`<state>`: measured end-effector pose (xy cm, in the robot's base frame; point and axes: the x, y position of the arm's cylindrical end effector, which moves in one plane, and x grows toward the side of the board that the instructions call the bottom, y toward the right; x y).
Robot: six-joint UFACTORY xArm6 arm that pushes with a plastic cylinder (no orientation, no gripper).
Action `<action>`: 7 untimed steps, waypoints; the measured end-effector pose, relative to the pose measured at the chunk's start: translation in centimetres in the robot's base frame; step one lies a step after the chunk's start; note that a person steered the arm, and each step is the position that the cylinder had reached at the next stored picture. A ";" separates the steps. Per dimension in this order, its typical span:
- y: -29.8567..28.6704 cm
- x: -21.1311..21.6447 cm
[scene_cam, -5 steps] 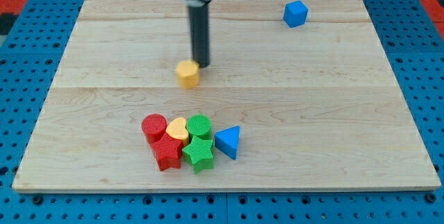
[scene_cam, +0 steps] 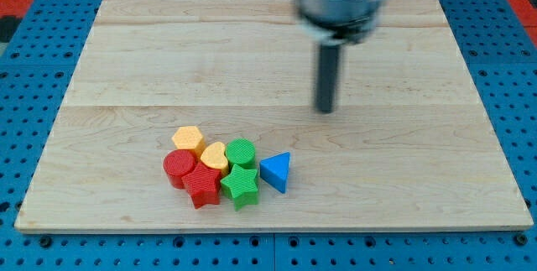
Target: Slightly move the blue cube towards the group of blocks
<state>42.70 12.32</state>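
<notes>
The blue cube does not show; the blurred arm body (scene_cam: 340, 2) covers the upper right of the board where it could lie. My tip (scene_cam: 324, 110) is right of the board's middle, touching no block. The group lies at the lower middle: a yellow hexagon (scene_cam: 189, 139), a red cylinder (scene_cam: 179, 168), a yellow heart (scene_cam: 215, 155), a green cylinder (scene_cam: 241, 151), a red star (scene_cam: 202, 186), a green star (scene_cam: 241, 186) and a blue triangle (scene_cam: 276, 171). My tip is up and to the right of this group, well apart from it.
The wooden board (scene_cam: 436, 153) lies on a blue pegboard surface (scene_cam: 520, 95) that surrounds it on all sides.
My tip has moved to the right and a little down. The yellow hexagon now sits at the group's upper left. The red cylinder has shifted down-left. The blue cube is now covered by the arm.
</notes>
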 end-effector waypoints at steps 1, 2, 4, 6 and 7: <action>11.4 -7.0; 10.8 -15.3; 2.2 -16.4; 0.4 -18.5; -4.9 -14.3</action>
<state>28.37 7.46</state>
